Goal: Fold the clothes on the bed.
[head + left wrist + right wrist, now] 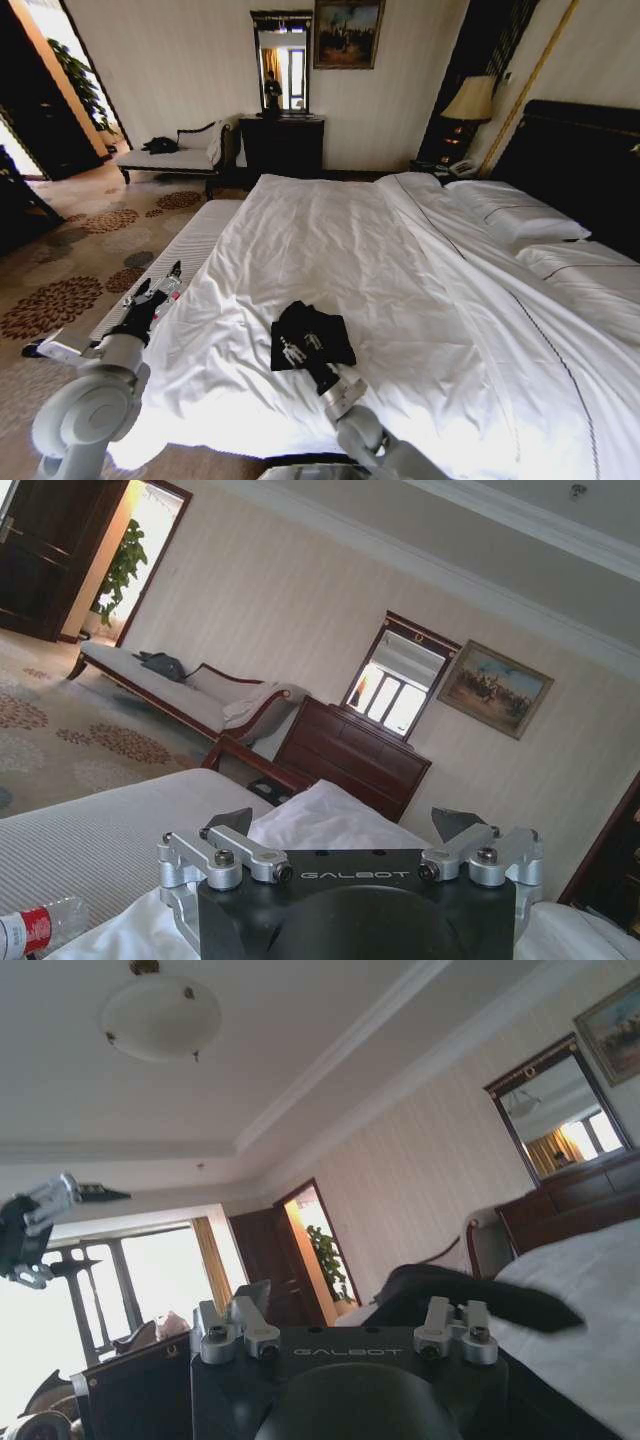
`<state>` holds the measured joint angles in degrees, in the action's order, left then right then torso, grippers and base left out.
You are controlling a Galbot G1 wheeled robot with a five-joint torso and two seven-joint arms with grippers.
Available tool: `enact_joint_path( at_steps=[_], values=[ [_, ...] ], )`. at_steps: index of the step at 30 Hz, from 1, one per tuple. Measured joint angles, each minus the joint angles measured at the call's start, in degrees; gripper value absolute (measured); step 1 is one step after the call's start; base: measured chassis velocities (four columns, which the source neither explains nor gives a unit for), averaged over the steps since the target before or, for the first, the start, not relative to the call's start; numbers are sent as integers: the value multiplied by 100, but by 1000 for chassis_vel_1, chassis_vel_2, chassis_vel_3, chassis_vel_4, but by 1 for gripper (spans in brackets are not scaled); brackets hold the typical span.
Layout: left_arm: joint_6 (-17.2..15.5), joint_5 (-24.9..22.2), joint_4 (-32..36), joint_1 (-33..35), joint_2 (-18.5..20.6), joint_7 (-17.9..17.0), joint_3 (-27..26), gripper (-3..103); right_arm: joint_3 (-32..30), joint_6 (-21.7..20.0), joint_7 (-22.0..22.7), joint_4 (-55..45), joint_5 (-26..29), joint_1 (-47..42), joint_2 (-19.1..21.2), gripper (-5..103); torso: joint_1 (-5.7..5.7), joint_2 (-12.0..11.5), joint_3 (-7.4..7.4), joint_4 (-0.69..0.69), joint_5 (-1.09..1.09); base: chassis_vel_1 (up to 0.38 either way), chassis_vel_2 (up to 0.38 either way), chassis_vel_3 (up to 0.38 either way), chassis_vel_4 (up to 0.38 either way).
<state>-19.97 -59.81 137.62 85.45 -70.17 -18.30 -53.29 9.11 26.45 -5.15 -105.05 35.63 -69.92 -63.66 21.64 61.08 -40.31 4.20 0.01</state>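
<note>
The right gripper (312,362) sits at the near edge of the shirt (312,332), its fingers (252,1305) reaching into the dark cloth. In the right wrist view black fabric lies just ahead of and across the fingertips, but whether the fingers are pinching it or only resting against it I cannot tell. From the fingers the shirt lies straight ahead, away from the robot, up the bed (400,270). It is a bunched, roughly square heap, already gathered in on itself. No clear long axis can be read; if anything it runs slightly from near left to far right.

The left gripper (155,288) hangs well apart from the shirt, off the left side of the bed, over the striped bench (190,250) at the bed's side. Its fingers (228,820) are spread wide with nothing between them, pointing toward the far wall. A clear bottle (35,928) with a red label lies near it.

So the right arm is by far the nearer one, and any coming fold likely turns on it: the cloth is ahead of its fingers. The left arm would need to cross rightward over the bed edge to reach the shirt's left side.
</note>
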Motion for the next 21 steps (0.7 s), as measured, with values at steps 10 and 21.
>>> enact_joint_path(
  at_steps=[10,21],
  values=[
    [-25,188,-38,-35,-77,1,164,100,63,-109,-186,-189,-402,-170,302,100,0,0,0,0,0,0,0,0,0],
    [-50,217,-46,-25,-118,-25,180,100,-15,-1289,1219,173,-1233,-345,326,100,0,0,0,0,0,0,0,0,0]
  ],
)
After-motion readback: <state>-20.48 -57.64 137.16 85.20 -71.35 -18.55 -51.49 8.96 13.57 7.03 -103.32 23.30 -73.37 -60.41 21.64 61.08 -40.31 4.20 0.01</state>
